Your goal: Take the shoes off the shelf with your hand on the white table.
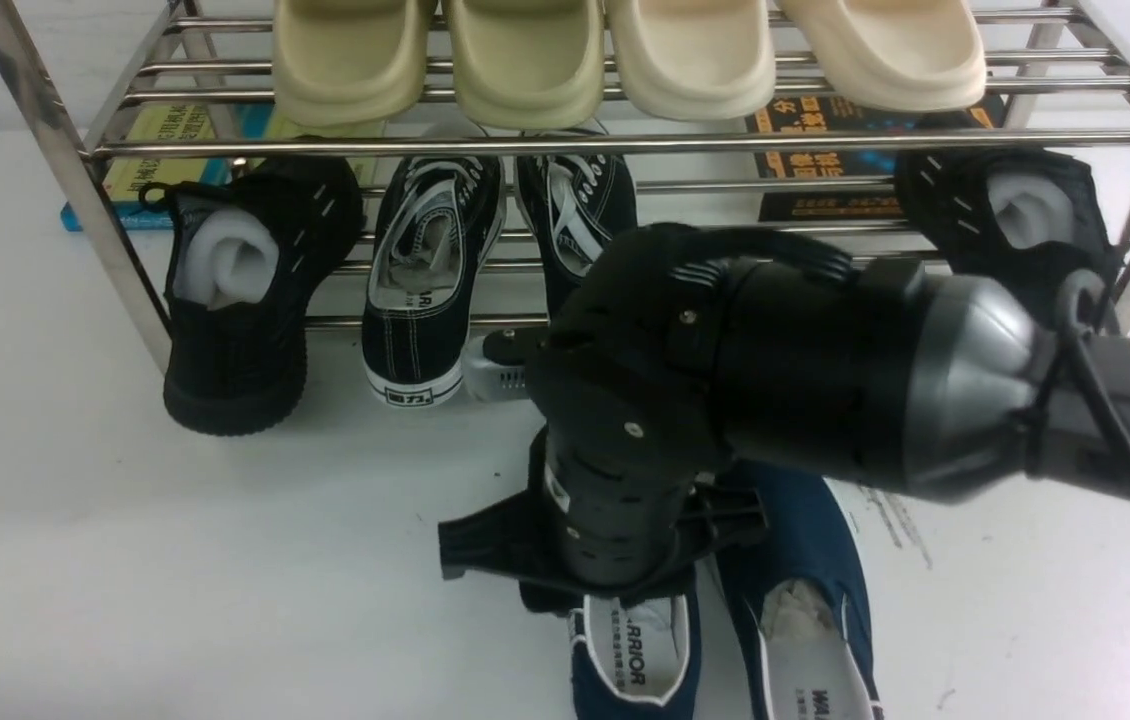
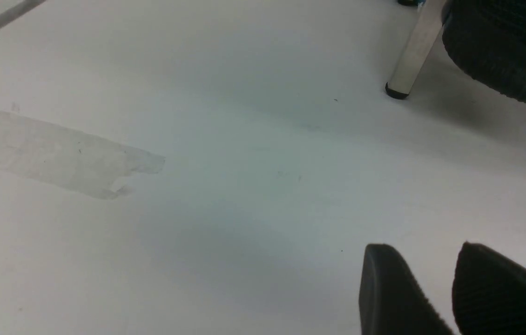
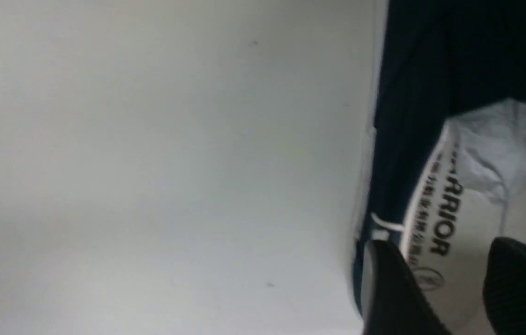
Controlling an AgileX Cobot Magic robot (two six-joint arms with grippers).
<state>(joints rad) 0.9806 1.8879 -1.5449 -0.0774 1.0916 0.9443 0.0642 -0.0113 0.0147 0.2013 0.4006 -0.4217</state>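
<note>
**Front view:** The right arm bends down over the navy shoes, which lie side by side on the white table, just in front of the shelf. The wrist hides its fingertips. The job is still under way. The shelf's front rail stands close behind the wrist, and bare table opens to either side.

**Left wrist view:** The left gripper hangs low over bare table, fingers slightly parted and empty. It looks parked out of the way, well apart from the shelf leg and a black knit shoe.

**Right wrist view:** The right gripper holds its fingers parted above one shoe's heel opening. The "WARRIOR" insole shows between them, and nothing visible is pinched.
</note>
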